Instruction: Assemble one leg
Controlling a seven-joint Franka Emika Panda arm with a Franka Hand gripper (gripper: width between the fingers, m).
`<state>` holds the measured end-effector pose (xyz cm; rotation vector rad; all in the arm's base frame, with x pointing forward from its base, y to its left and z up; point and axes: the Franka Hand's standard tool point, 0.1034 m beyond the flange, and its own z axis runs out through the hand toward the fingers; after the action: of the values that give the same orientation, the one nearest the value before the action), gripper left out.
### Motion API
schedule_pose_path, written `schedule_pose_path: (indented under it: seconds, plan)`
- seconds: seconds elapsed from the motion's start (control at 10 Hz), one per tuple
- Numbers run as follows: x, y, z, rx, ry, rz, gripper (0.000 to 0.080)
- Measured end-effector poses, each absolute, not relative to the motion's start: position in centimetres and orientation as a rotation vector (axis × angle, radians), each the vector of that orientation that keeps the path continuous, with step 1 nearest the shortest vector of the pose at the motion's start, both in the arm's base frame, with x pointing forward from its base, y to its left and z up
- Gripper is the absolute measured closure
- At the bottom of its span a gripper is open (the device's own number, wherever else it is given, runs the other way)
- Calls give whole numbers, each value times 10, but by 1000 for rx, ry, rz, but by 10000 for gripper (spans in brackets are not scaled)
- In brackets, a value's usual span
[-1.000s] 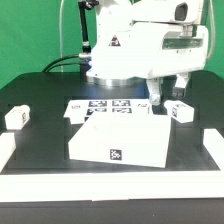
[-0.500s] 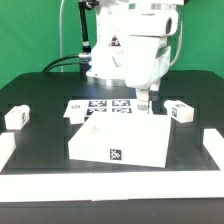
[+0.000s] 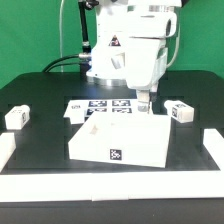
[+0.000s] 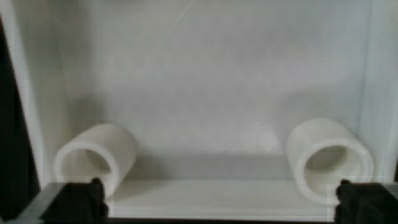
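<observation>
The large white panel lies in the middle of the table. My gripper hangs over its far corner on the exterior view's right, fingertips just above or at the surface. One small white leg with a tag stands to the right of the gripper, apart from it. Another leg stands at the far left. In the wrist view my gripper is open, its dark fingertips wide apart. A white surface with two rounded white shapes fills the view; nothing is held.
The marker board lies behind the panel, at the arm's base. White rails run along the table's left and right front edges. A green wall stands behind.
My gripper has moved to the exterior view's left, away from the right leg, and has come down over the panel's far right corner. Both legs and the panel have not moved.
</observation>
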<state>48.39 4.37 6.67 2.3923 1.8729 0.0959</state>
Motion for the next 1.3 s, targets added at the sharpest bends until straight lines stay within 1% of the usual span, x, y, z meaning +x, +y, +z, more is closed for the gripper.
schedule_pose_path:
  seconds: [0.1, 0.2, 0.3, 0.5, 0.7, 1.1, 1.3]
  plan:
    - [464, 46, 57, 2394, 1888, 135, 150]
    - [451, 49, 50, 2399, 1898, 151, 150]
    - [441, 53, 41, 2405, 1908, 175, 150]
    - [434, 55, 26, 2422, 1917, 174, 150]
    - [433, 53, 22, 2430, 1914, 165, 150]
    - [428, 32, 11, 2459, 1895, 132, 150]
    - [429, 31, 11, 2461, 1891, 135, 150]
